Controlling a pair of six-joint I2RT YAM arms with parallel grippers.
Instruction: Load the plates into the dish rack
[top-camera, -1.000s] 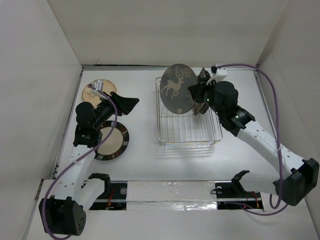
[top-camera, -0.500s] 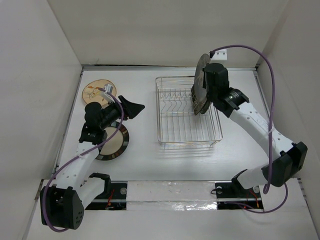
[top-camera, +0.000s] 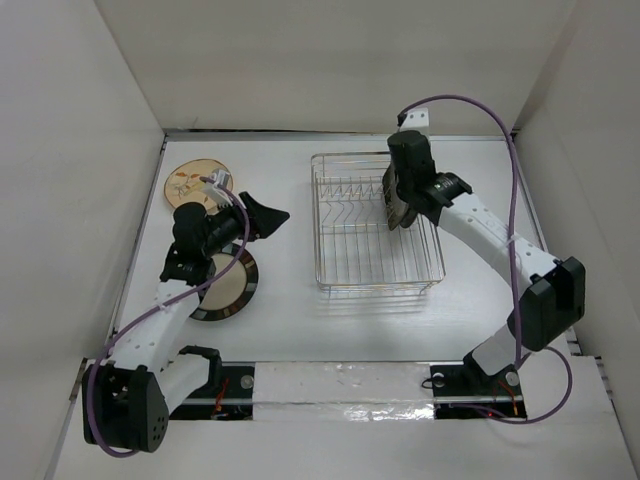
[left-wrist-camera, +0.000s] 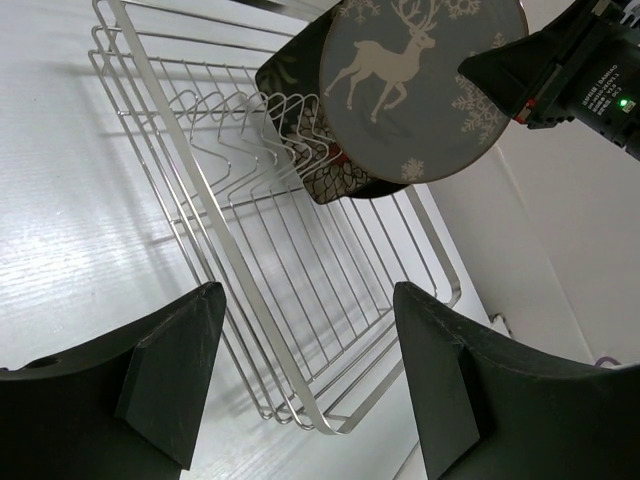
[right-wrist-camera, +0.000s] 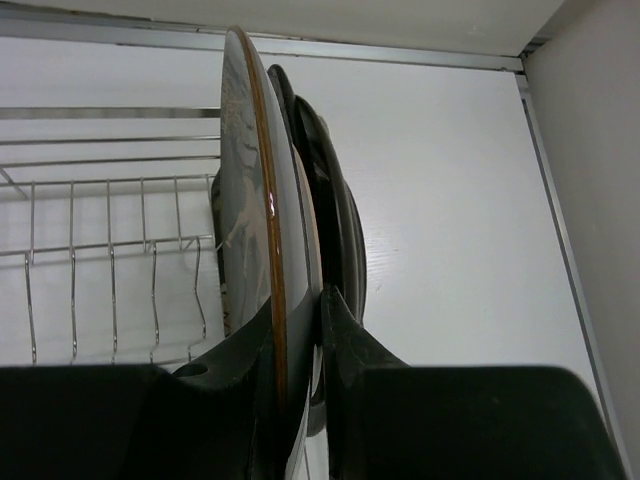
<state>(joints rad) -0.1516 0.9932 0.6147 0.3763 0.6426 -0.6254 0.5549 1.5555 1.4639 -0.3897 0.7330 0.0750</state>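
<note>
The dark grey plate with a white deer (left-wrist-camera: 420, 90) stands on edge over the far right part of the chrome dish rack (top-camera: 350, 262). My right gripper (right-wrist-camera: 300, 335) is shut on its rim (right-wrist-camera: 267, 200). Close behind it a black plate with white flowers (left-wrist-camera: 295, 80) stands upright in the rack; whether the two touch I cannot tell. My left gripper (top-camera: 266, 215) hangs open with nothing in it, left of the rack, facing it. A tan floral plate (top-camera: 188, 180) and a cream-centred plate with a dark rim (top-camera: 228, 287) lie flat at the left.
White walls close the table in on the left, back and right. The right arm's purple cable (top-camera: 470, 102) loops above the rack. The left arm (top-camera: 185, 250) lies partly over the cream-centred plate.
The right arm has turned the deer plate from face-on to edge-on and carried it right and down, beside the black plate. The left gripper has shifted slightly toward the rack.
</note>
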